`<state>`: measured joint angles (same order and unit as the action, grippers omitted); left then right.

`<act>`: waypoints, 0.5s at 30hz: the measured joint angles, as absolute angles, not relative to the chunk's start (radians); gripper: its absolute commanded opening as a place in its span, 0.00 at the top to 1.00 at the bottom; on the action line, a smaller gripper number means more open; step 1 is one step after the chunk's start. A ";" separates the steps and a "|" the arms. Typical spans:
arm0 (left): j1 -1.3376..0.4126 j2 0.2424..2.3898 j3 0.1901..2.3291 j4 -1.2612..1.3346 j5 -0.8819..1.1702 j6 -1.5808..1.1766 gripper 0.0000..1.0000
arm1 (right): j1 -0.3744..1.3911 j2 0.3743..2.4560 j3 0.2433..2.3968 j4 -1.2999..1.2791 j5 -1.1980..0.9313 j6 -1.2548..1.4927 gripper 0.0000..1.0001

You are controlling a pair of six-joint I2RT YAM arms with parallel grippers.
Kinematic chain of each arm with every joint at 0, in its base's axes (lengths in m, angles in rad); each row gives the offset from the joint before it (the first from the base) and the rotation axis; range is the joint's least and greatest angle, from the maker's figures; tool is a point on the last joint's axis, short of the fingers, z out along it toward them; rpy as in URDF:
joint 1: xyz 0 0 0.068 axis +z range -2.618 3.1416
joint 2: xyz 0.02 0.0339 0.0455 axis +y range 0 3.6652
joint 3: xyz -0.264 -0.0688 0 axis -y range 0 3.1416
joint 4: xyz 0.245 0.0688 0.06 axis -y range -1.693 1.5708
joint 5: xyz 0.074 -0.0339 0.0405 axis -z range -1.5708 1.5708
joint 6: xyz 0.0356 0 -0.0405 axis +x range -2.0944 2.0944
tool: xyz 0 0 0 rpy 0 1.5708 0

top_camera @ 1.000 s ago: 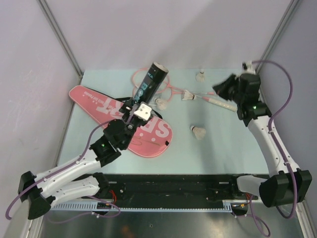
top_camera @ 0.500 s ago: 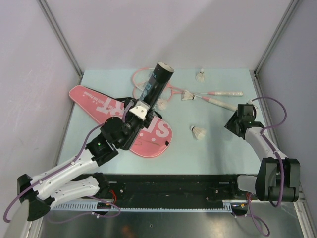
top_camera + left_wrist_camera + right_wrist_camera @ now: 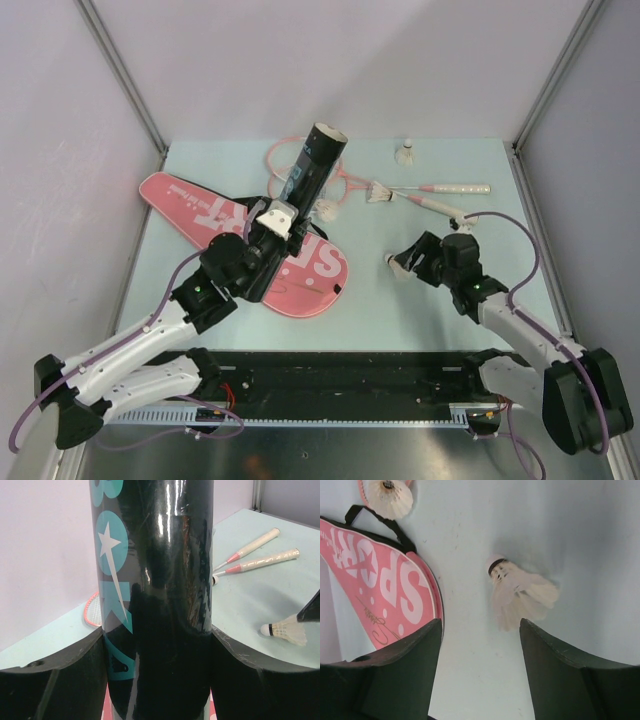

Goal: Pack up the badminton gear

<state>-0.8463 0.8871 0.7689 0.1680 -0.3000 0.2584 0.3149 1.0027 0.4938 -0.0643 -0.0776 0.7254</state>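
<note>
Shuttlecocks come first, we judge. The left gripper has its jaws clamped on the dark tube and holds it raised and tilted above the pink bag, which lies flat on the table. The right gripper hangs low with its jaws apart, just short of the nearest shuttlecock. That one lies on its side with its cork toward the bag, just past the fingertips and closer to one of them, not yet between them. Three other birdies sit farther back: one near the far edge, one on the racket shafts and one beside the tube. The two rackets lie crossed at the back, outside the bag, handles to the right. Next, we think, the right arm must ease forward and centre on the birdie, then close lightly near the cork so the feathers are not crushed, before carrying it to the tube's upper end.
</note>
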 measured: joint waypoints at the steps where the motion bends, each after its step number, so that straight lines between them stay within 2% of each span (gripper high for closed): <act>1: -0.846 0.887 0.769 0.168 -0.299 0.258 0.78 | 0.336 1.026 0.472 -0.019 -0.074 0.759 0.37; 5: -0.846 0.887 0.769 0.168 -0.298 0.257 0.78 | 0.385 1.102 0.452 0.083 -0.060 0.822 0.46; 8: -0.846 0.887 0.769 0.168 -0.298 0.258 0.78 | 0.403 1.153 0.452 0.150 -0.030 0.852 0.57; 13: -0.846 0.887 0.769 0.168 -0.289 0.258 0.78 | 0.416 1.251 0.452 0.219 0.019 0.883 0.59; 15: -0.846 0.887 0.769 0.168 -0.284 0.258 0.78 | 0.420 1.271 0.452 0.228 0.036 0.882 0.71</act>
<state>-0.8455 0.8871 0.7689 0.1680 -0.2840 0.2577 0.4202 1.2705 0.4519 0.2276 0.0360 0.8822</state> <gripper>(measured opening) 0.709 0.414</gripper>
